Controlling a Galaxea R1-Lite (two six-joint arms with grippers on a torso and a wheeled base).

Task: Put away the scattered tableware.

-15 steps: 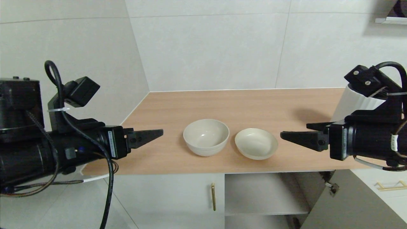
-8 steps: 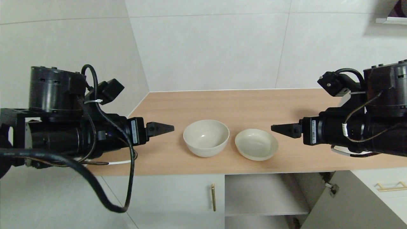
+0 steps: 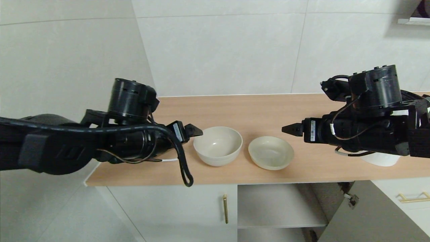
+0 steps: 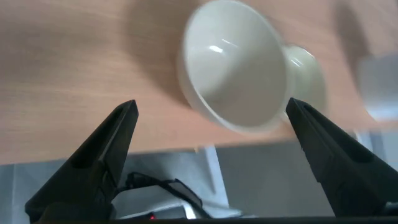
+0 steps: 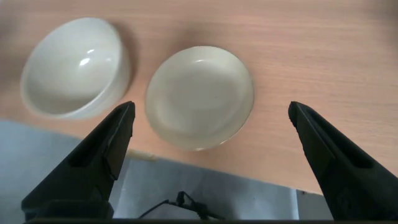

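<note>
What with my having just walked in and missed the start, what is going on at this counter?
A two-armed robot is tidying up dishes. Its left claw is open, close by the left side of the deep bowl. Its right claw is open too, off to the right of the shallow bowl. Neither claw holds anything yet. Both bowls sit side by side on the wooden counter, and the cupboard beneath stands open.

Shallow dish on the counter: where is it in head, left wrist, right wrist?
Head: shallow dish on the counter, to the robot's right of the deep bowl.
Left wrist: an edge of it pokes out behind the deep bowl.
Right wrist: in full, next to the bowl.
Shared landmark: the deep bowl.
</note>
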